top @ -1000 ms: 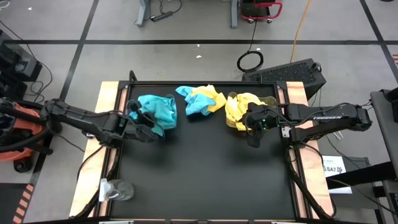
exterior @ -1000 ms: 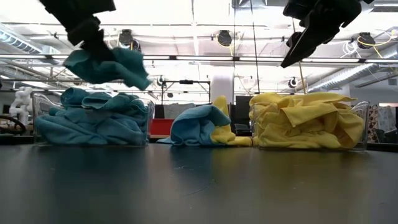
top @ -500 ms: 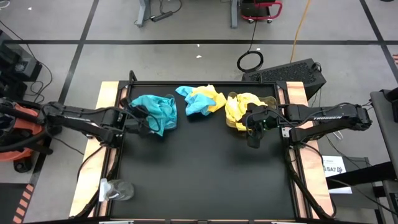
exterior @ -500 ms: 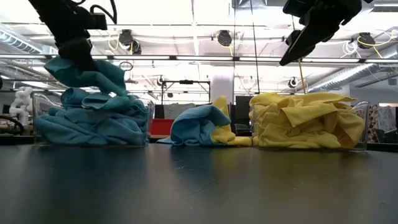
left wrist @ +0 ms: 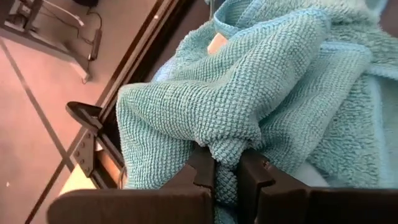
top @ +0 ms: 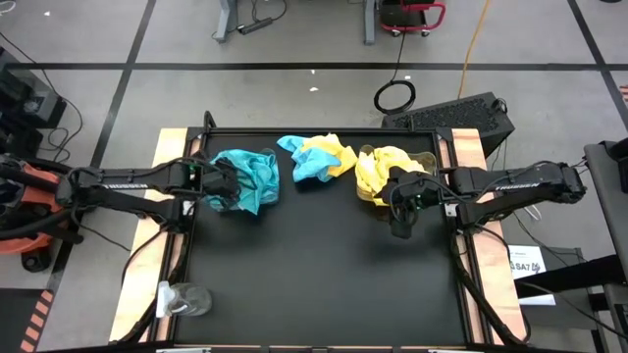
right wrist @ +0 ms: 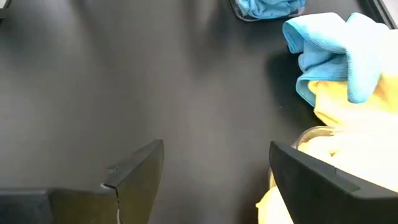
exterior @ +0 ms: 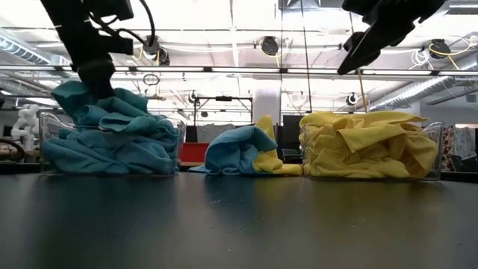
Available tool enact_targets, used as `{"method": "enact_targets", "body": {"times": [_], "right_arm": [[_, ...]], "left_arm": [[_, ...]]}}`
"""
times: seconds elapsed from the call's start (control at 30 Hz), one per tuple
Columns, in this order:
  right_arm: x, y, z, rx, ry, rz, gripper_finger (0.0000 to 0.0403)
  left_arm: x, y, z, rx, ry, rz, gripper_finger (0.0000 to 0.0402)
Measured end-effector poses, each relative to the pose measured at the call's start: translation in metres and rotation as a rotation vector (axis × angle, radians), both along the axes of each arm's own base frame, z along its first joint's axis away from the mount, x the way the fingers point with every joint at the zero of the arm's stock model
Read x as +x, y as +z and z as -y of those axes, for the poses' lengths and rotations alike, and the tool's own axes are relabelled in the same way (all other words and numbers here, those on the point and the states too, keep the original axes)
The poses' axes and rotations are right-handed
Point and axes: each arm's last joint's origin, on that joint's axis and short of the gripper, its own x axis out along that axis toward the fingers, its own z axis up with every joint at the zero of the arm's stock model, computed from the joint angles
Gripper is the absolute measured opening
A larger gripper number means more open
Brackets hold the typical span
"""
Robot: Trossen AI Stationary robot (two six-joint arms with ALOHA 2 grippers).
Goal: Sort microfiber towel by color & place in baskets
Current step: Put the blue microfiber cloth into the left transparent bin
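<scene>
A clear basket [exterior: 45, 127] at the table's far left holds a heap of teal towels [top: 247, 176]. A second clear basket [exterior: 437, 142] at the far right is heaped with yellow towels [top: 381, 165]. Between them a loose pile of teal and yellow towels [top: 316, 157] lies on the black table. My left gripper [left wrist: 227, 174] is over the teal basket, shut on a teal towel [left wrist: 249, 99]. My right gripper [right wrist: 214, 165] is open, above the table just near of the yellow basket. My left gripper pinches a bunched fold of the teal towel [left wrist: 227, 155] between its two fingers, coming from above, pointing down. The towel rests on top of the heap in the left basket [exterior: 104, 112], slack.
The black table [top: 314, 275] is bare on its near half. A clear plastic object [top: 182, 299] lies at the near left edge. Wooden side rails [top: 167, 147] flank the table. Cables and equipment lie on the floor beyond.
My left gripper has moved toward the table's far-left and down, carrying the teal towel from the air near the basket onto the teal heap. The towel, hanging clear a second ago, now lies on the pile. My right gripper has stayed nearly still.
</scene>
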Motion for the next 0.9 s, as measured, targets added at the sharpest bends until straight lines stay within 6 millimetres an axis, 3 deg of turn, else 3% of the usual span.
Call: {"method": "enact_targets", "body": {"times": [0.33, 0.9], "right_arm": [[0.000, 0.000, -0.011, -0.019, 0.015, 0.008, 0.0286], [0.000, 0.003, -0.023, -0.013, 0.063, 0.039, 0.0286]], "left_arm": [[0.002, -0.004, -0.016, -0.091, 0.003, -0.007, 0.0024], [0.018, -0.040, -0.056, -0.296, -0.078, -0.038, 0.0025]]}}
